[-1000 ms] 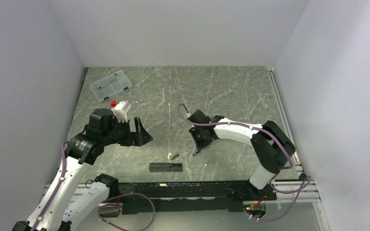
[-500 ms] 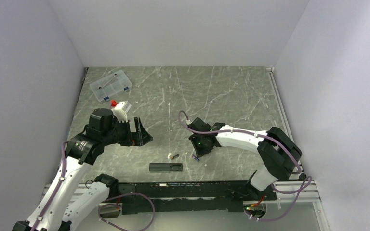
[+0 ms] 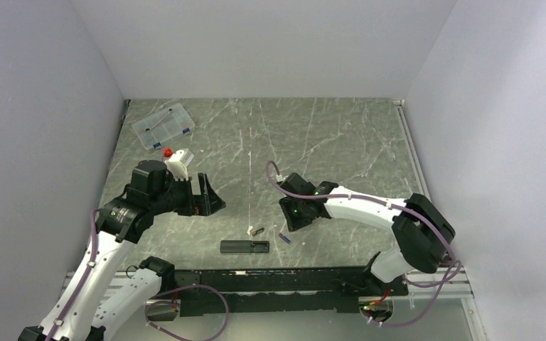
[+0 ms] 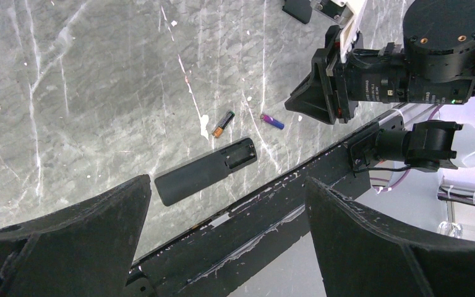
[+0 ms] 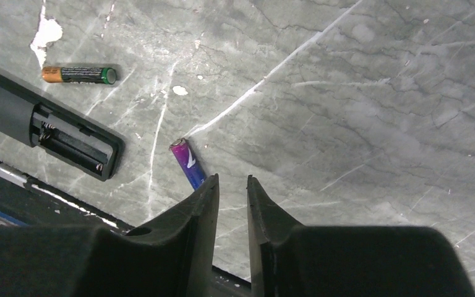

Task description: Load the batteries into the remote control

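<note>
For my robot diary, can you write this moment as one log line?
left claw: open | right claw: barely open, by blue battery | gold-ended battery: on table | remote: compartment empty

Grey marbled table. Remote control; gold-ended battery just behind it, blue battery off its right end, clear box far behind-left.

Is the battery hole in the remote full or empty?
Empty. The remote control has its compartment open with only springs inside; the gold-ended battery and the blue battery lie on the table beside it.
</note>
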### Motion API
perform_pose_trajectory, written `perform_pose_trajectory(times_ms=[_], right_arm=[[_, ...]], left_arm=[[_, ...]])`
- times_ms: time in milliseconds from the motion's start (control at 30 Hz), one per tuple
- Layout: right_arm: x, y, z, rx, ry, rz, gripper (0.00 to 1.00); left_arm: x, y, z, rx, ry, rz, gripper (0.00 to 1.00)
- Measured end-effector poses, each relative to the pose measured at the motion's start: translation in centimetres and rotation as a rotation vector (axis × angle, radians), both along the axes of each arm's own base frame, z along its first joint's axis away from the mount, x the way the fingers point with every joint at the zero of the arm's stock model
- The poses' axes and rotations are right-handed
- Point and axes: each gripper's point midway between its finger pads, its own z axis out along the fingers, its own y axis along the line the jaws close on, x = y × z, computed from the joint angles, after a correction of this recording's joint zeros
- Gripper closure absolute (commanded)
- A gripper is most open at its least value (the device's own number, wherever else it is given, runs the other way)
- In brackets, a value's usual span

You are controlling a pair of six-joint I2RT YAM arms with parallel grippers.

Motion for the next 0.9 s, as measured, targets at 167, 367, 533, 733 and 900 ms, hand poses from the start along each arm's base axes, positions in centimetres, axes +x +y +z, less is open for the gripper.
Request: perform_pose_trajectory(times_ms=[167,367,533,733,900], right_arm=[[-0.5,0.5,0.8,0.036,-0.003,0.051,0.62],[-1.9,0.8,0.5,0.052,0.026,0.118,0.60],[-3.2,0.9,0.1,0.052,0.047,0.164,0.60],[-3.6,1.0,-0.3,0.043,0.049,0.187,0.61],[-3.9,1.0,-1.1,0.018,0.065,0.205,0.62]], left_arm=[[0.0,0.0,0.0,0.000,0.000,0.000,0.01],[0.0,0.0,0.0,0.000,-0.001,0.000,0.01],[0.0,0.0,0.0,-0.001,0.000,-0.001,0.01],[0.1,-0.1,-0.1,-0.001,0.006,-0.003,0.01],[0.1,-0.1,-0.1,0.000,0.008,-0.004,0.01]])
